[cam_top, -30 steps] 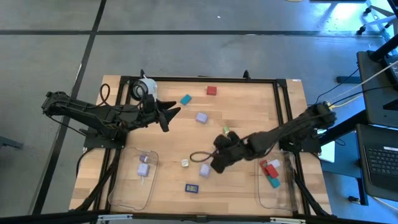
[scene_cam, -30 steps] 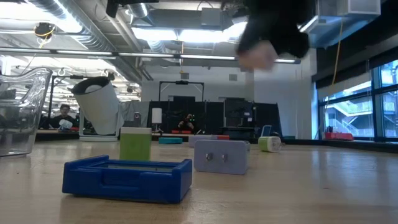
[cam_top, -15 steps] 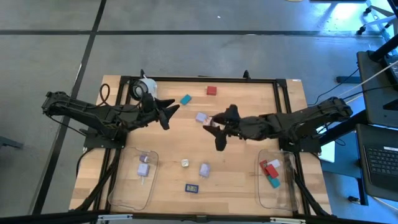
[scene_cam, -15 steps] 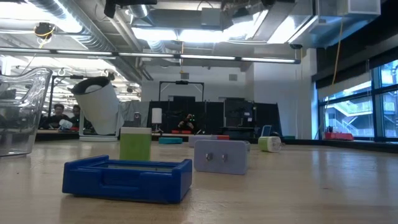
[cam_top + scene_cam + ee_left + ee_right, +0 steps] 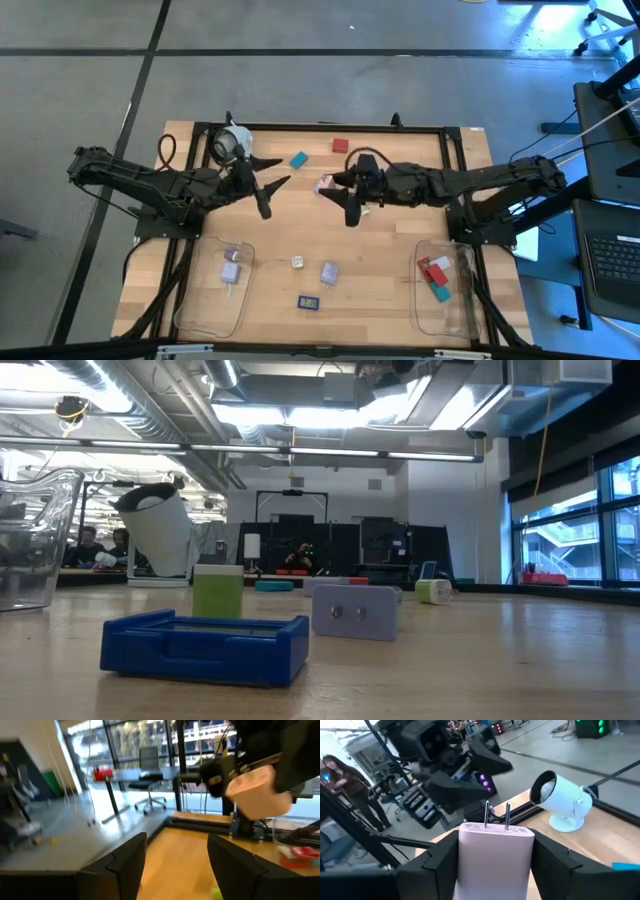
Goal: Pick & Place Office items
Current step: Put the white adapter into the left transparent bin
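A: Right gripper, high view, centre of frame. A lavender charger is clamped between its fingers, prongs up in the right wrist view. A second ago this arm was low over the lower-centre pieces; half a second ago it was already lifted and swung up.

B: Noted. The lavender block at upper centre is no longer seen lying on the desk. It is judged to be hidden behind the piece now held.

A: Agreed, as a judgement. Pick counted as done; carry is next. Left gripper, left of centre, fingers apart, nothing held, hardly shifted over the second.

B: Remaining pieces?

A: Red block, teal block and that lavender block at upper centre. Another lavender piece, a white piece and a blue piece at lower centre. Right tray already carries red and teal items; left tray carries lavender ones.

B: So a trip to the left tray is likely, by colour.

A: Likely, not certain. White camera at upper left untouched.
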`<state>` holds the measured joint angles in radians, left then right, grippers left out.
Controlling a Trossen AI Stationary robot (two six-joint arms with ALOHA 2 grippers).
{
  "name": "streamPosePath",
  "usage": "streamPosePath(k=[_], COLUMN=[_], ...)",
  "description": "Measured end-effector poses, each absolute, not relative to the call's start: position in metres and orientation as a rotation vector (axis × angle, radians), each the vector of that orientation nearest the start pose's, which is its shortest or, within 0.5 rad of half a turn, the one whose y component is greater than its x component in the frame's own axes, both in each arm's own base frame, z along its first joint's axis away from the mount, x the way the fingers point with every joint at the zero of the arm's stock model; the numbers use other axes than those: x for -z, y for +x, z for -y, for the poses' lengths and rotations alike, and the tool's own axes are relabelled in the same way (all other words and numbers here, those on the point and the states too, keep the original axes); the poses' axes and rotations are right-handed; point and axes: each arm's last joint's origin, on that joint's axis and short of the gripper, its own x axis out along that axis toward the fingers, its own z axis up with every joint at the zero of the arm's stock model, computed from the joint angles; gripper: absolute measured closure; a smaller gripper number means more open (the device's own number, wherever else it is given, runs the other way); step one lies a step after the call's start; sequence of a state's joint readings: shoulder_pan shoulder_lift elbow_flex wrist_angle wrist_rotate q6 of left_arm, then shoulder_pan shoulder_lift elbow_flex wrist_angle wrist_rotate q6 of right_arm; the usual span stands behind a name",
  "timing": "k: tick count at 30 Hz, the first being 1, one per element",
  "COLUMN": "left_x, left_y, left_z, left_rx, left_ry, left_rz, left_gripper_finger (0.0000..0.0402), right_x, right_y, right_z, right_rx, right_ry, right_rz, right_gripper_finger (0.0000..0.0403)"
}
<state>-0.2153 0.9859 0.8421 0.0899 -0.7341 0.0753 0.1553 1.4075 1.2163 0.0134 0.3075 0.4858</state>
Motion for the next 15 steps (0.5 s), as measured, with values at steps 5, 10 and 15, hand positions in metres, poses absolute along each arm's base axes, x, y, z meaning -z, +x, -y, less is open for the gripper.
streamPosePath(k=[5, 10, 15], left_x=[-0.351, -0.354, -0.349], left_y=[0.214, 0.222, 0.237], left_z=[0.027, 0.03, 0.025], left_rx=[-0.492, -0.391, -0.372], left_ry=[0.276, 0.389, 0.417], left_rz=[-0.042, 0.002, -0.006], left_gripper_finger=[0.0168, 0.0132, 0.0096], right_x=[-0.36, -0.361, -0.363], right_y=[0.323, 0.324, 0.324], right_z=[-0.02, 0.003, 0.016], right_rx=[0.193, 0.226, 0.228], right_ry=[0.522, 0.637, 0.73], right_rz=[-0.12, -0.094, -0.063], right_gripper_finger=[0.0202, 0.0202, 0.0202])
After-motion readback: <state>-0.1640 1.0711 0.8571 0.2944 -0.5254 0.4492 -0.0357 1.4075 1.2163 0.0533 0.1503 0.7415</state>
